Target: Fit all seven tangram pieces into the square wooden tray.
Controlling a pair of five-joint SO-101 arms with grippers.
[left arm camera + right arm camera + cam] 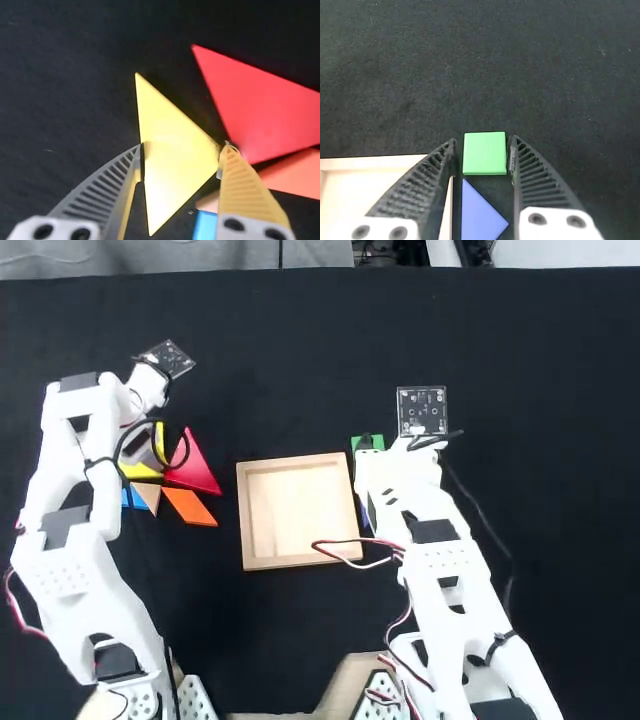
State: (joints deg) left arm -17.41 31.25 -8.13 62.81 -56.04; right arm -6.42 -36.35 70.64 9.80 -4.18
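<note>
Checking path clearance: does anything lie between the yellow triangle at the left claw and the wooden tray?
Yes. In the high view the red triangle and the orange piece lie between the yellow triangle, which is between the left claw's jaws, and the tray. Lifted over them, it would probably clear.

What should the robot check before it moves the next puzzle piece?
1. The wooden tray is empty and ready: ok.
2. The left jaws touch both sides of the yellow triangle: ok.
3. The yellow triangle is lifted off the table: cannot tell.
4. The right jaws pinch the green square: not ok. They straddle it, and a gap shows on one side.
5. The green square is alone between the right jaws: not ok. The blue triangle lies there too and might get caught.
</note>
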